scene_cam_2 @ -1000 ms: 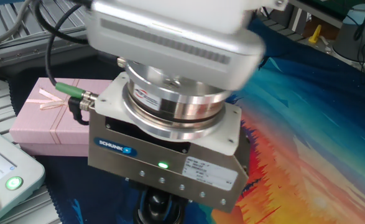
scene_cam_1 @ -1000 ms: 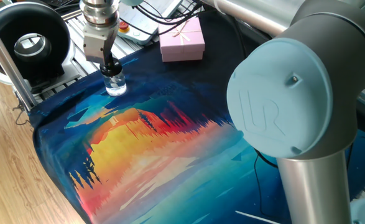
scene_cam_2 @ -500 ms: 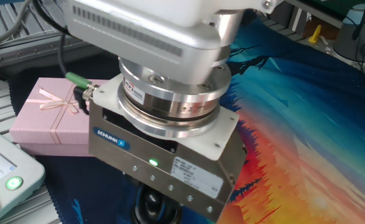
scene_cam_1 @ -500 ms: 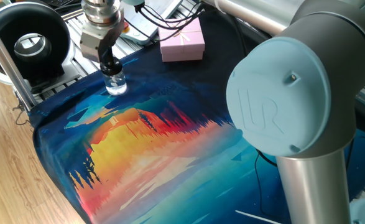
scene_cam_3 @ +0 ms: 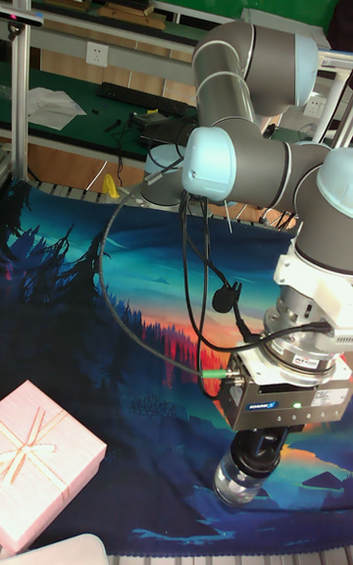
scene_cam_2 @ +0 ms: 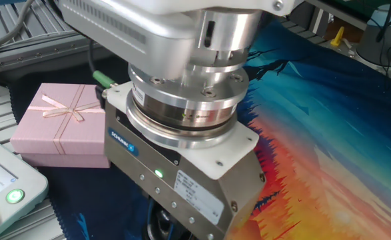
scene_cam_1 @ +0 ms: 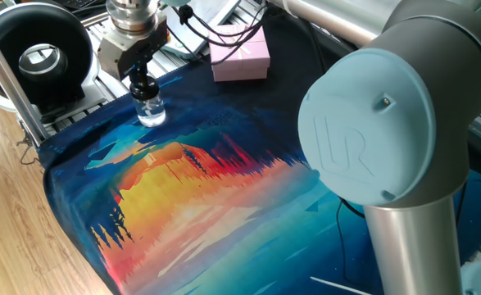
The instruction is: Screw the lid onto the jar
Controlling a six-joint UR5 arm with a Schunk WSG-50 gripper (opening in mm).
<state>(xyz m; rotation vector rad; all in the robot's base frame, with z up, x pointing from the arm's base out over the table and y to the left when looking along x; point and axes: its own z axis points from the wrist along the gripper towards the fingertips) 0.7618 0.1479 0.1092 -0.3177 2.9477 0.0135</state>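
The tool (scene_cam_1: 142, 84) is seen pointed straight down, its dark fingers (scene_cam_3: 257, 448) closed around the lid (scene_cam_1: 143, 88), which sits on the neck of the jar (scene_cam_1: 151, 111). The jar stands upright on the painted cloth (scene_cam_1: 199, 188) that covers the worktop, near the cloth's edge. In one fixed view the whole stack is shown from afar: tool body, black lid, clear rounded glass beneath. In the tall fixed view the jar (scene_cam_3: 238, 482) is shown from the opposite side, its lower body visible below the fingers, while the black lid can be made out between them. In the other fixed view almost everything below the tool's metal housing (scene_cam_2: 182, 180) is cut off by the lower frame edge; only a dark rounded shape is glimpsed there, and neither jar nor lid can be told apart. One jar and one lid are counted. One pink gift box (scene_cam_1: 240, 57) with a ribbon is seen lying on the cloth well apart from the jar. A large part of one fixed view is blocked by the arm's pale blue joint cap (scene_cam_1: 379, 131).
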